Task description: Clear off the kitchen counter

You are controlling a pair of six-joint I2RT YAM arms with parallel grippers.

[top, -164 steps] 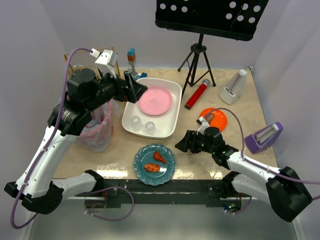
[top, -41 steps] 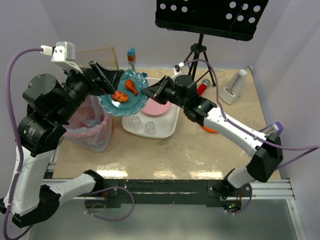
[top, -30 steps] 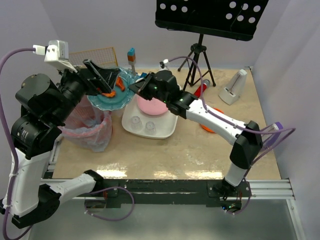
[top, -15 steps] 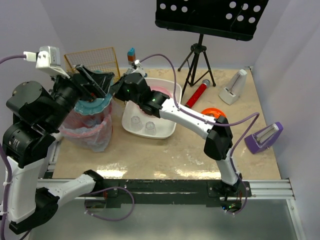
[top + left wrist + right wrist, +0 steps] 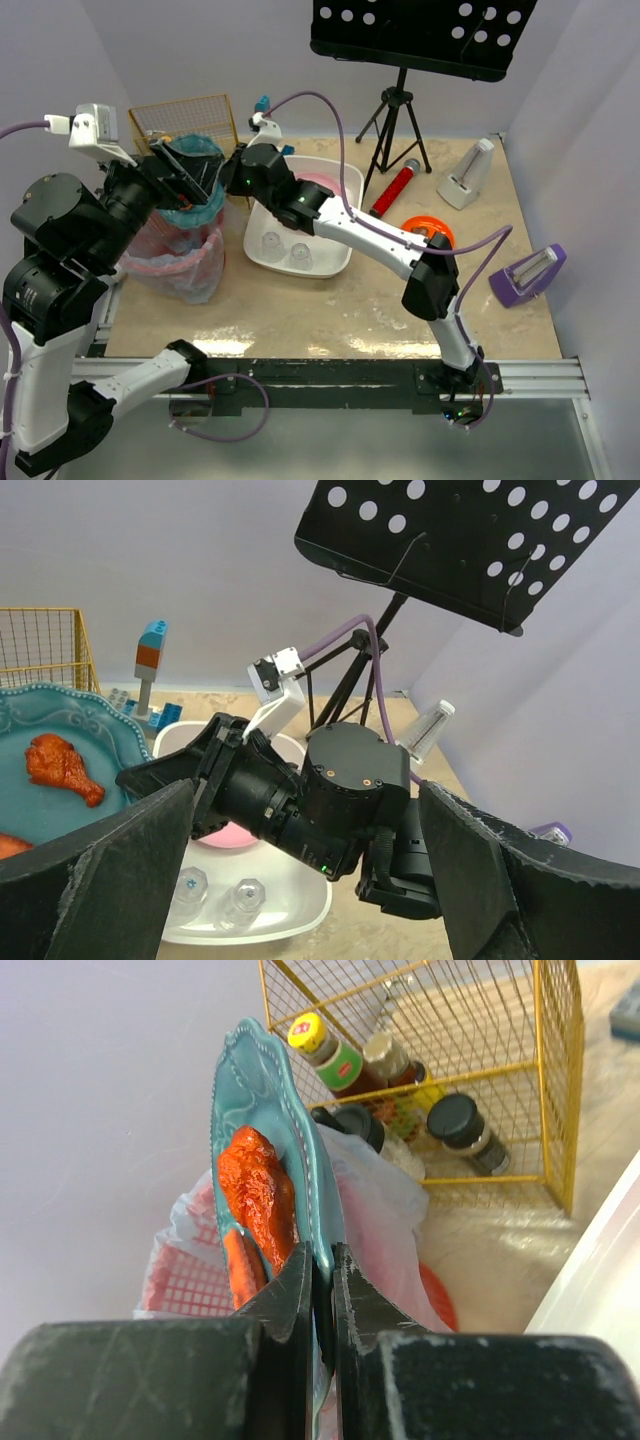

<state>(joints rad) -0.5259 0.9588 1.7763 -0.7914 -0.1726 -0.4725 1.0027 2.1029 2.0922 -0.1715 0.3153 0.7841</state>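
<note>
- No writing can be read. A green label is seen on the yellow-capped bottle (image 5: 306,1032) in the wire basket (image 5: 541,1080), its print too small.
- Two chicken pieces (image 5: 258,1192) are carried on one teal plate (image 5: 303,1175), tilted steeply above the bag-lined pink bin (image 5: 190,1280).
- The plate's rim is clamped by the right fingers (image 5: 298,1290); the left fingers (image 5: 140,860) are spread wide apart.
- Two glasses (image 5: 270,243) and one pink plate (image 5: 235,835) are held in the white tub (image 5: 352,205), which stands on the beige bench (image 5: 330,310) — the surface beneath everything.

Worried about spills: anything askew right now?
The teal plate stands almost on edge over the bag-lined pink bin, its rim pinched by the right hand; chicken pieces lie against its steep face, not yet fallen.
</note>
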